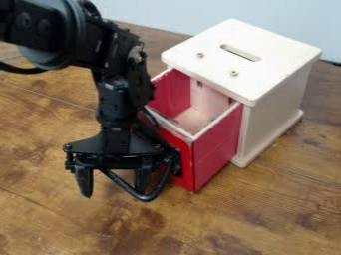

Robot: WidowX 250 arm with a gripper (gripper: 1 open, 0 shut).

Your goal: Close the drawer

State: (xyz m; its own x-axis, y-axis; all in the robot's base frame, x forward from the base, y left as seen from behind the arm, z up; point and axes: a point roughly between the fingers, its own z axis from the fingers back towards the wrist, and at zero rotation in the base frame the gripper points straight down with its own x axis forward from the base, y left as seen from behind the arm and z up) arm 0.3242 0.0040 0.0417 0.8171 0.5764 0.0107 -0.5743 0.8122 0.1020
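Pincer (pixel 120 171) down, beside drawer (pixel 200 139) handle

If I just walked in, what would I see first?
The big black robot arm on the left, reaching down with its hand right by the handle. Next, the bright red drawer in the middle, pulled out of the white cabinet on the wooden table.
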